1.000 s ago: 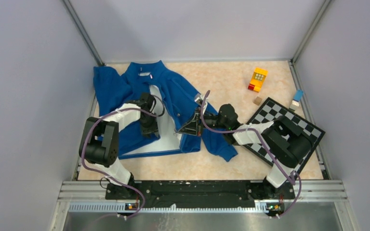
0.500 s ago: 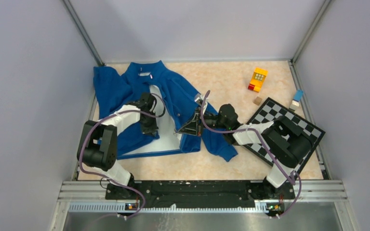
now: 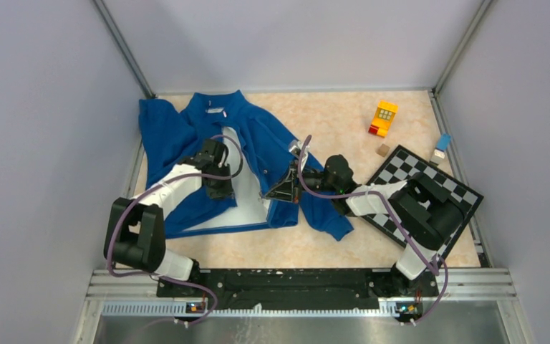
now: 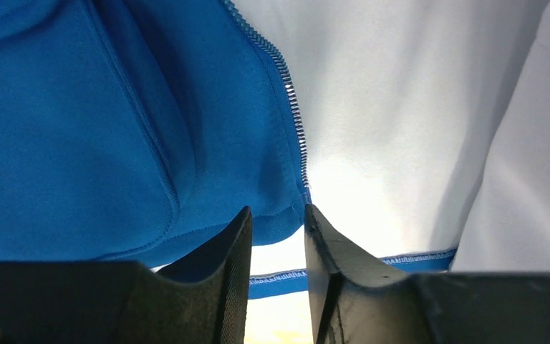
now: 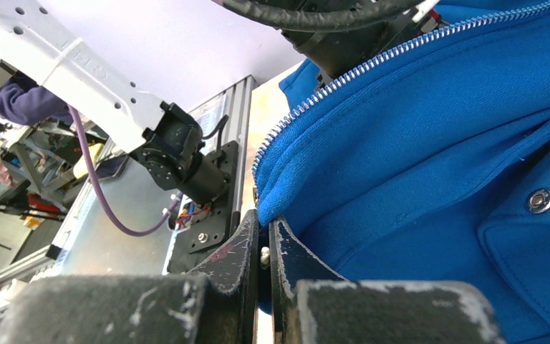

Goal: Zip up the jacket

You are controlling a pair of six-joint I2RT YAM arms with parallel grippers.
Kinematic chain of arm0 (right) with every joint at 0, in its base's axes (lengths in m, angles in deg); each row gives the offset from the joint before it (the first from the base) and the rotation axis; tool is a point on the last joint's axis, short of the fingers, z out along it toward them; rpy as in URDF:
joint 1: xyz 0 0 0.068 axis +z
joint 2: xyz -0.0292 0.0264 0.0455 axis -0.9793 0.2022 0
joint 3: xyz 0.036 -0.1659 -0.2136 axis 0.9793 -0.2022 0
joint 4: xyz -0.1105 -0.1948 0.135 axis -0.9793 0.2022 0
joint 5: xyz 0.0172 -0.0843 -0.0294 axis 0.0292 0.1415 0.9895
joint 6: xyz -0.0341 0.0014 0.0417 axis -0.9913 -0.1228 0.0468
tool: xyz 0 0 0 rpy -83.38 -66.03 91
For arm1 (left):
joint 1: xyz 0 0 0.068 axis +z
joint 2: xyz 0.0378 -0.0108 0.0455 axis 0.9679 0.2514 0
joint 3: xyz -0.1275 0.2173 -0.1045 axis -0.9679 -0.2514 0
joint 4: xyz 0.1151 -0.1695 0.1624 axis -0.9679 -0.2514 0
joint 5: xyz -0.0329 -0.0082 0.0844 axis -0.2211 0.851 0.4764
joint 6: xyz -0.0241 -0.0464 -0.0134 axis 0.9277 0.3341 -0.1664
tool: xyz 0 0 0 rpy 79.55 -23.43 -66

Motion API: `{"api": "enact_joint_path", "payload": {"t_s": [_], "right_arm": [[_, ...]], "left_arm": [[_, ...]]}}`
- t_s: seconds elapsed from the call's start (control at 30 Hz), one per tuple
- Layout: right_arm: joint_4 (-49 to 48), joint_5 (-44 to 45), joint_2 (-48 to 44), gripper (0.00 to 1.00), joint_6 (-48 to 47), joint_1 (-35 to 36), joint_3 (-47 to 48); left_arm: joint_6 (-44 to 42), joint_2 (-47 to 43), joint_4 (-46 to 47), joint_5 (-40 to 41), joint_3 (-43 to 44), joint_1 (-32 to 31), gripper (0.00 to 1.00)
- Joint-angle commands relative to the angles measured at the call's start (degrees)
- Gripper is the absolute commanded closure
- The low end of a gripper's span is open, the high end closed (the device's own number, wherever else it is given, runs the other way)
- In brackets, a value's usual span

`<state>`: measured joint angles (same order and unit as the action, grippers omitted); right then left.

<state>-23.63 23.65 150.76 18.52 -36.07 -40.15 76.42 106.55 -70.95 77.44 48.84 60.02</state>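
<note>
Top external view: the unzipped jacket (image 3: 258,140) lies on the table (image 3: 329,118).
Soft, limp fabric. Right fingers (image 5: 290,265) pinch one zipper edge; left fingers (image 4: 215,279) stand apart astride the other's bottom end, likely the best hold.

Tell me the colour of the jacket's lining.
The lining is pale grey-white, clearest in the left wrist view.

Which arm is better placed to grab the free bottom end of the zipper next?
Left, probably: the left gripper is open astride that zipper end; the right gripper is shut on the jacket's other front edge.
</note>
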Motion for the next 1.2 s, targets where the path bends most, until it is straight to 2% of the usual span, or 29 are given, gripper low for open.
{"api": "enact_joint_path", "payload": {"t_s": [0.0, 0.07, 0.37, 0.5, 0.63, 0.9, 1.1, 1.17], "right_arm": [[-1.98, -1.03, -1.09, 1.00, -1.56, 0.63, 1.21], [-2.01, -1.05, -1.13, 1.00, -1.55, 0.63, 1.13], [-2.63, -1.16, -1.34, 1.00, -1.19, 0.63, 1.04], [-2.47, -1.06, -1.55, 1.00, -1.36, 0.63, 1.03], [-2.14, -0.98, -1.54, 1.00, -1.64, 0.63, 1.03], [-0.12, -0.64, -1.72, 1.00, -3.02, 0.68, 1.29], [3.23, -0.14, -1.57, 1.00, -5.79, 1.12, 2.10], [5.20, 0.13, -1.65, 1.00, -7.37, 1.67, 2.53]], "left_arm": [[-0.45, 2.12, -0.25, 0.05, 0.16, -0.04, 0.59], [-0.57, 3.24, -0.66, -0.11, 0.33, -0.05, 0.56], [-0.40, 7.52, -1.38, 1.11, 0.73, -2.32, 0.57], [0.60, 8.64, -0.01, 3.23, -0.27, -3.82, 0.64], [0.97, 7.74, 1.37, 3.92, -1.47, -4.00, 0.77], [0.14, -0.97, 1.52, 5.16, -2.28, -3.92, 0.89], [-0.84, -9.69, 5.07, 2.00, -5.70, -3.83, 0.93], [-1.99, -13.25, 7.44, -2.18, -7.83, -3.76, 0.96]]}}
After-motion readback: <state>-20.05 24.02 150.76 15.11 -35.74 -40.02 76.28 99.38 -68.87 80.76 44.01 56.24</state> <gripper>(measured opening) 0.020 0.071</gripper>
